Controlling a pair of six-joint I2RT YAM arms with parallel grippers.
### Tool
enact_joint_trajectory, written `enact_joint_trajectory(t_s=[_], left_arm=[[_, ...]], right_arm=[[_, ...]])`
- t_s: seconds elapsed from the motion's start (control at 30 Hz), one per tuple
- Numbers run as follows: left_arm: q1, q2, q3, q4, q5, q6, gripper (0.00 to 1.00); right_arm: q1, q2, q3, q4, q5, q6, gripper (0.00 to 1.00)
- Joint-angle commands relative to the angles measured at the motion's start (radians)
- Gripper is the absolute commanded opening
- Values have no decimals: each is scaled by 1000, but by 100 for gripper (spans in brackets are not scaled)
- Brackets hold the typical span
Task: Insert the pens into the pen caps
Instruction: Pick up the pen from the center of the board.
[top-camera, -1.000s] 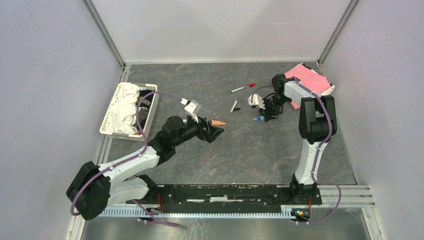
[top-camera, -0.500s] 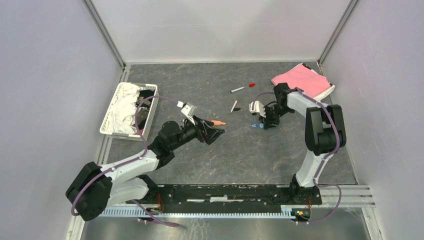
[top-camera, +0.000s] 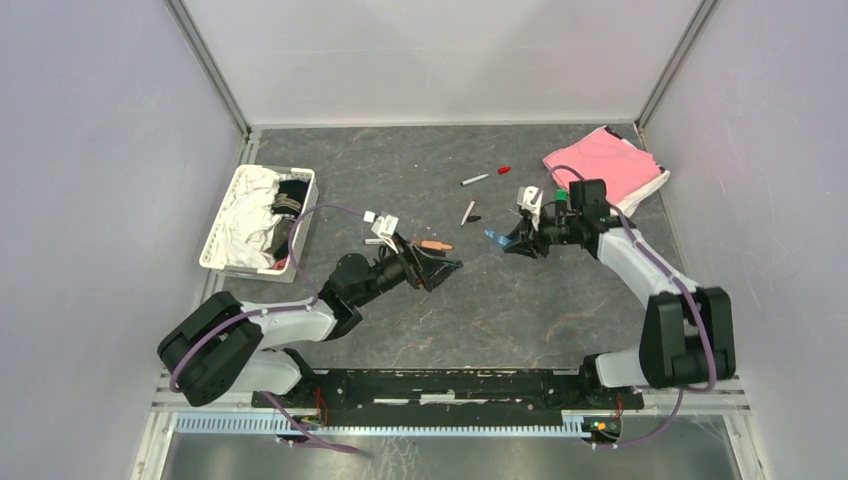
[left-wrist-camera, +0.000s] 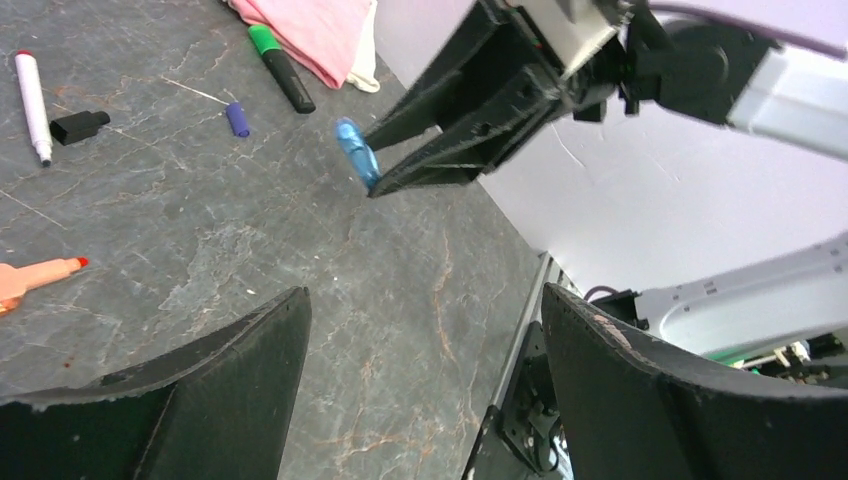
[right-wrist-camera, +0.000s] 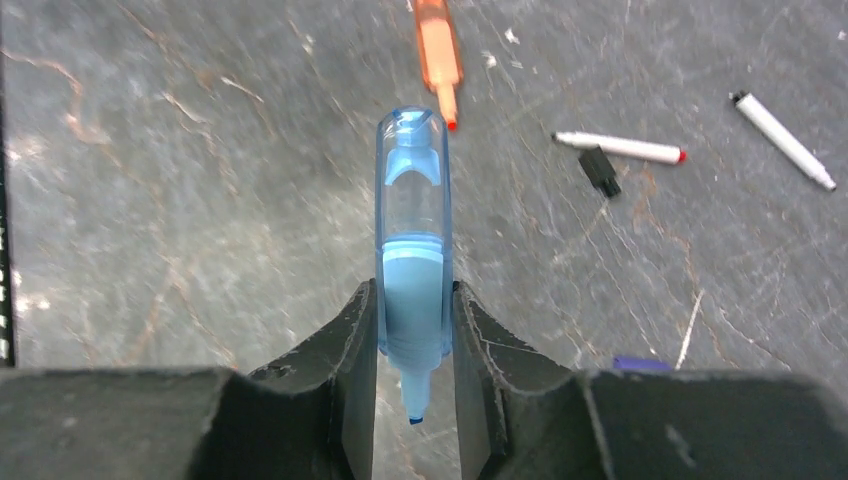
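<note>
Beside the white pen (right-wrist-camera: 620, 148) lies a black cap (right-wrist-camera: 600, 170), perhaps touching.

Tabletop (top-camera: 480, 310): dark grey, stone-patterned, pale veins, few white scuffs. Back wall (top-camera: 440, 60), left wall (top-camera: 90, 200), right wall (top-camera: 770, 200): plain matte panels, pale lavender-grey. Aluminium corner posts, left (top-camera: 210, 70) and right (top-camera: 675, 65), rise from rear corners. Black rail (top-camera: 450, 385) along near edge; slotted metal strip (top-camera: 400, 424) just in front. Light even, diffuse; shadows soft
</note>
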Motion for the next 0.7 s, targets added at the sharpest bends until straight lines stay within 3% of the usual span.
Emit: enact_joint_trajectory(t_s=[0.0, 0.13, 0.23, 0.33, 0.47, 0.67], left_arm=[[-96, 27, 60, 52, -256, -32, 90], [-196, 89, 142, 32, -479, 50, 90], [-215, 167, 193, 79, -536, 55, 86], [-217, 249, 226, 147, -542, 42, 80], [-221, 296, 287, 112, -545, 52, 70], [-223, 321, 333, 72, -531, 68, 69]], right_arm=[[0, -154, -148, 400, -142, 386, 0], [1, -238, -318, 784, -159, 761, 0], [1, -253, -366, 909, -155, 913, 0], [0, -255, -371, 928, -145, 968, 0], [1, -267, -395, 1005, -144, 1038, 0], [0, -267, -407, 1021, -145, 1060, 0]])
